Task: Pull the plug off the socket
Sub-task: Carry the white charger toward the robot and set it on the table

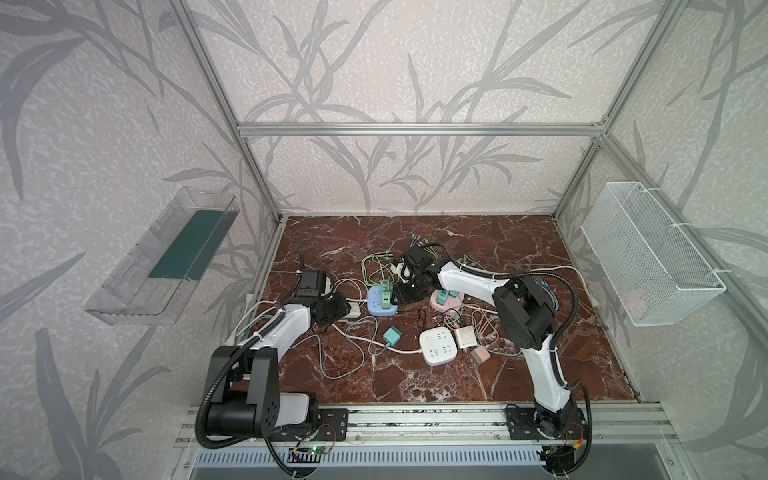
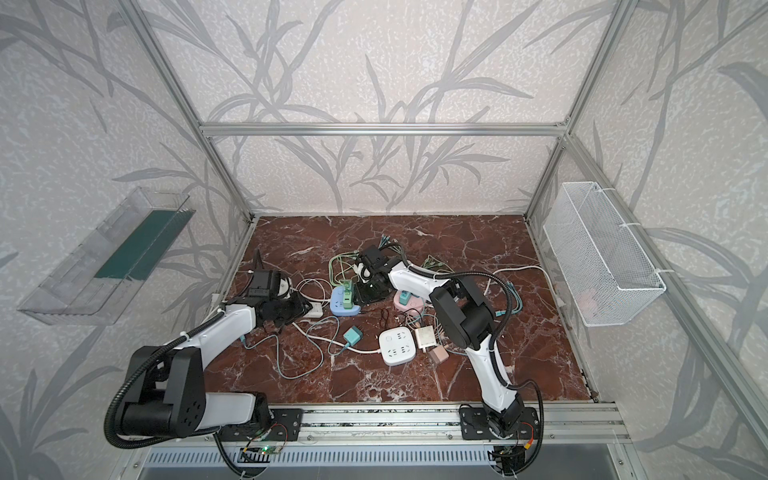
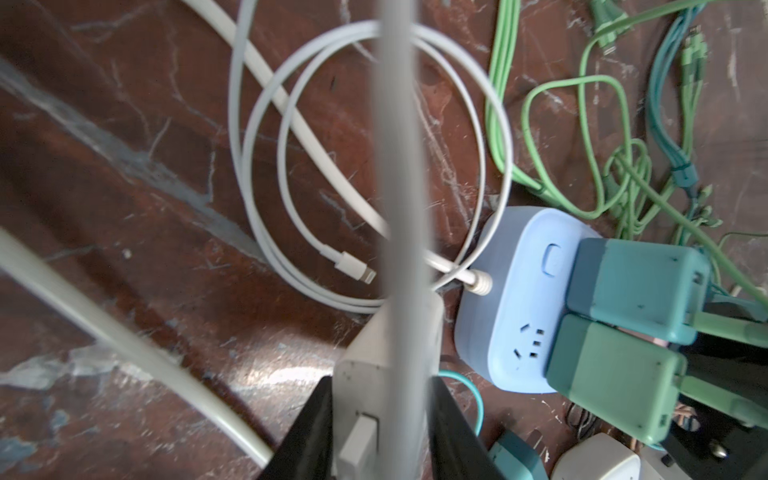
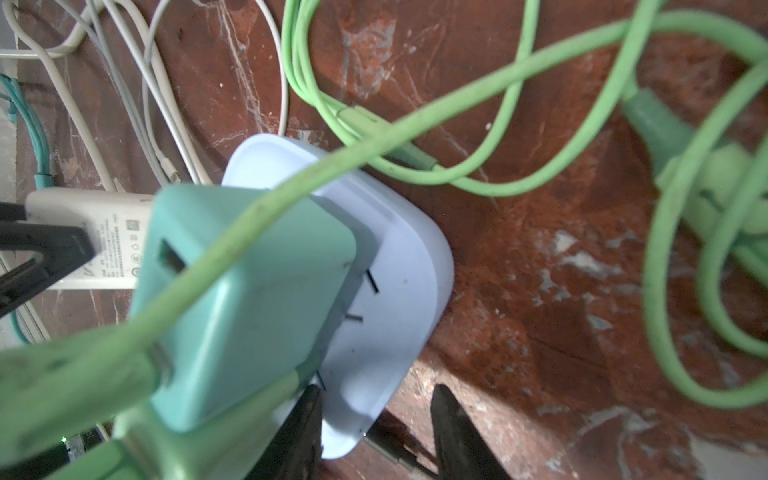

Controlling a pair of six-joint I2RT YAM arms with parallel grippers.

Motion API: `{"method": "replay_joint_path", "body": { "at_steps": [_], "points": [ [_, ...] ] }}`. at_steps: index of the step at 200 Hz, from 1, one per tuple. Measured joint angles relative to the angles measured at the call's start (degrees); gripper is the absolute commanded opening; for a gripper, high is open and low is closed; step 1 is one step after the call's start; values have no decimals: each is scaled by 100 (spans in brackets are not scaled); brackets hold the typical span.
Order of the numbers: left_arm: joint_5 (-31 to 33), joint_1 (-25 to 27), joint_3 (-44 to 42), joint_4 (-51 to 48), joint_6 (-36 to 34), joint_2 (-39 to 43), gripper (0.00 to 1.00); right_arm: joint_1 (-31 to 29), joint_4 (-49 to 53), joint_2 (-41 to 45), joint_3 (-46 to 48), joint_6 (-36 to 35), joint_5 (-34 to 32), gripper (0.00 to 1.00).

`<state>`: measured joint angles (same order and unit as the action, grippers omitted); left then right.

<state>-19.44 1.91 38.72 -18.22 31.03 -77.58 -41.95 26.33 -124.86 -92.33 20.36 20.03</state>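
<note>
Two plugs are seated in the blue socket, with cables crowding it on all sides. The right gripper is set at the socket's edge, jaws slightly parted around its corner. The left gripper is seen beside the socket, its jaws flanking a white adapter; whether it is gripped cannot be told.

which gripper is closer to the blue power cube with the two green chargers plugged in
The right. The right gripper has its fingers at the edge of the blue power cube, beside the chargers. The left gripper sits off to the cube's side, straddling a white charger.
</note>
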Motion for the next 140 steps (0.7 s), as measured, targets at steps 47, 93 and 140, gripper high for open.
{"method": "replay_joint_path", "body": {
  "at_steps": [47, 93, 140],
  "points": [
    [256, -2, 219, -442, 13, -57, 52, 0, 0, 2, 0, 0, 0, 44],
    [608, -11, 258, -826, 96, -57, 61, 0, -2, 7, 9, 0, 2, 44],
    [997, -26, 442, -1320, 116, -17, 65, 4, -31, 9, 26, 0, 20, 44]
  ]
}}
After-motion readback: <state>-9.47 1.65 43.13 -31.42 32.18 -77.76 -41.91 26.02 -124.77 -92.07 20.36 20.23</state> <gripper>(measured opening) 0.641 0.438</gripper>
